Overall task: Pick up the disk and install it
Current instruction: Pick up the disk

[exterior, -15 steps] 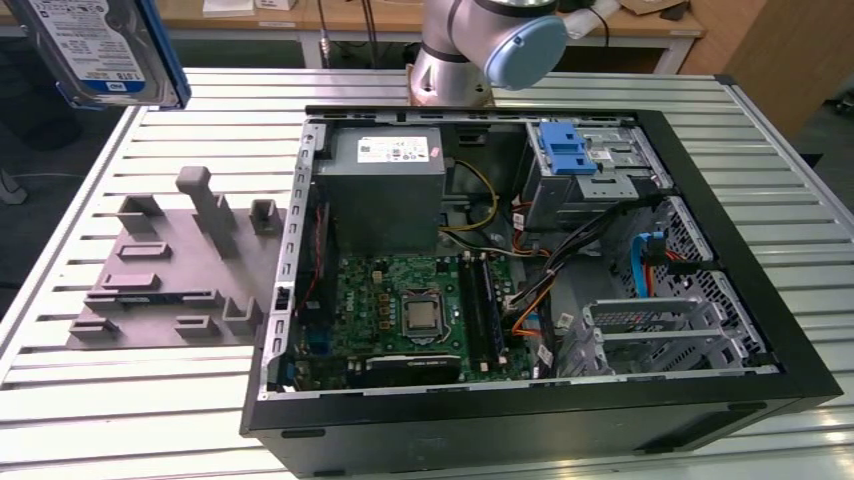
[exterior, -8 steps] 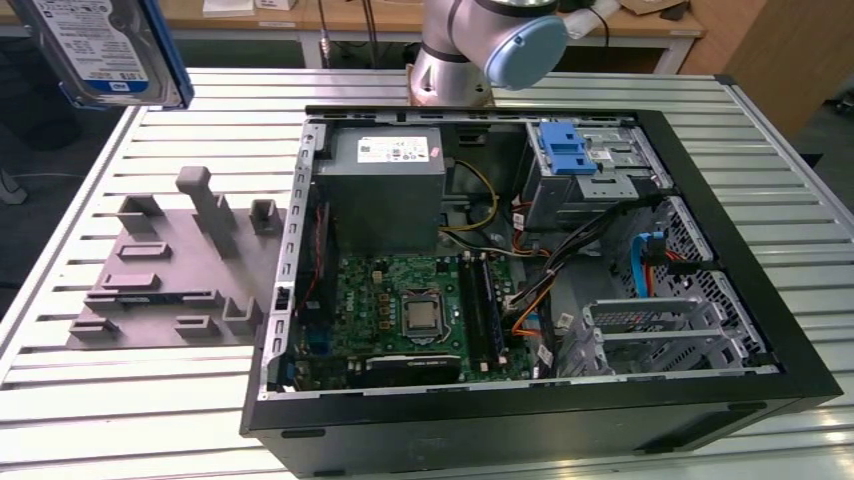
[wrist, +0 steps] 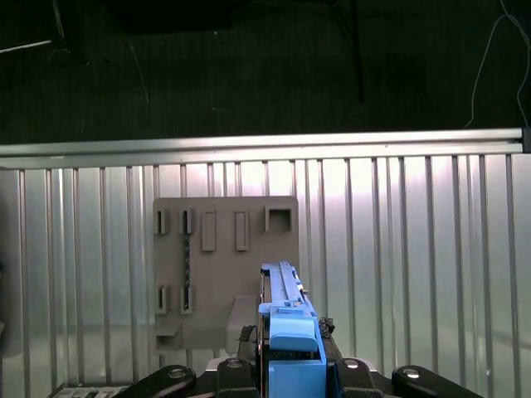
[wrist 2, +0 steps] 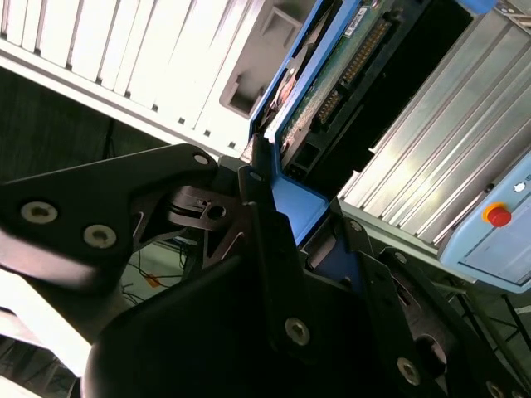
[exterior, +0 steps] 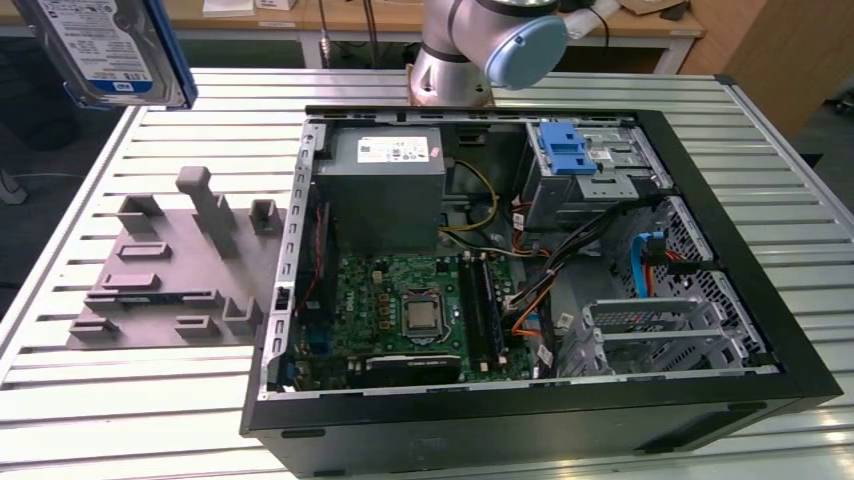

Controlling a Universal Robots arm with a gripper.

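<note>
The disk (exterior: 107, 50), silver with a white-and-blue label and a blue carrier bracket, hangs high in the air at the exterior view's top left, above the table's far left corner. In the first wrist view the disk (wrist: 286, 311) is seen edge-on over the grey holder plate (wrist: 224, 265). My gripper (wrist: 289, 336) is shut on its blue bracket, with a black finger on each side. The second wrist view shows the disk's (wrist 2: 332, 75) circuit-board side and connector, with the gripper (wrist 2: 299, 211) clamped on the bracket's end.
An open computer case (exterior: 747, 240) lies on the slatted metal table (exterior: 134, 400), with a drive cage and blue latch (exterior: 567, 150) at its far right corner. The grey holder plate (exterior: 160, 270) sits left of the case. The arm's base (exterior: 481, 40) stands behind the case.
</note>
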